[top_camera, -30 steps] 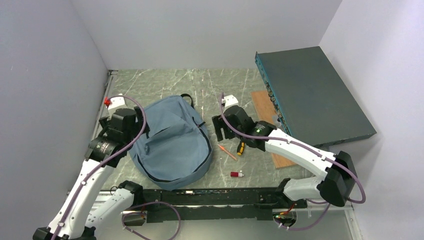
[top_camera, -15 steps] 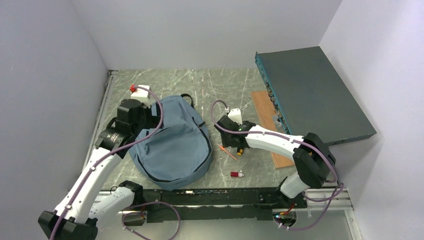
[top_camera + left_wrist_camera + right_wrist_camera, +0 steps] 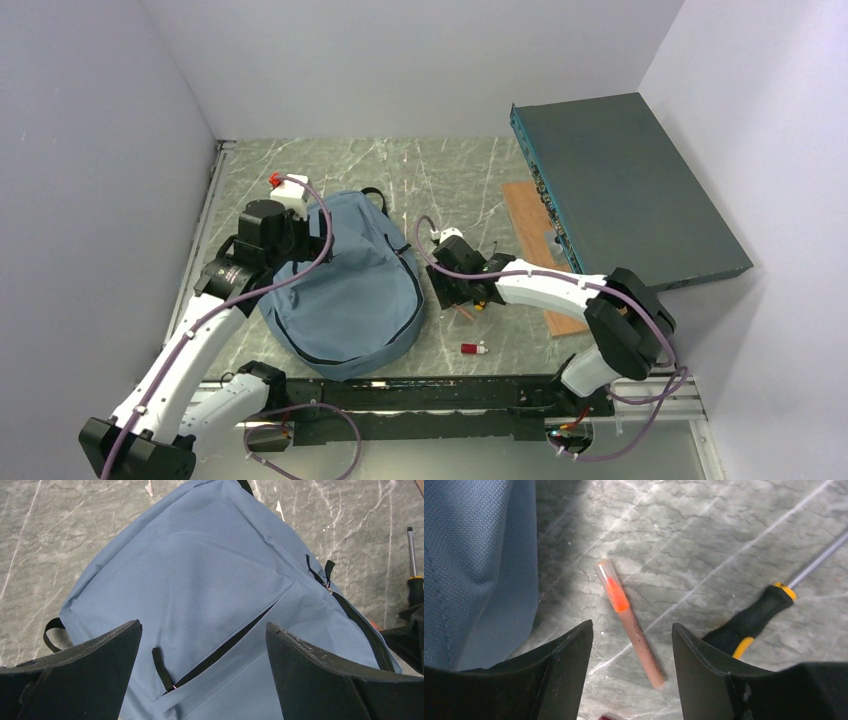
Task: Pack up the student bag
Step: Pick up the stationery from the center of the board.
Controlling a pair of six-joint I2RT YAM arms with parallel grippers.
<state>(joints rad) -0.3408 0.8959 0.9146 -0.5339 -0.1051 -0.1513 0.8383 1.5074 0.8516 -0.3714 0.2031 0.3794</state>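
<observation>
Student bag (image 3: 345, 290) below spread left fingers (image 3: 75, 675); beside it, orange pen (image 3: 629, 622) below spread right fingers (image 3: 549, 680), screwdriver (image 3: 749, 622) alongside

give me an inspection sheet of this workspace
surface: grey-green marbled table top, light streaks
job's things: dusty-blue fabric backpack lying flat, front pocket zip looks partly open
clutter: orange-capped pen, black-and-yellow-handled screwdriver and small red item beside the backpack; brown board and dark teal flat box at right
grippers: left gripper open above the backpack; right gripper open over the pen
cables: purple cables looped along both arms
surroundings: pale grey walls on three sides
</observation>
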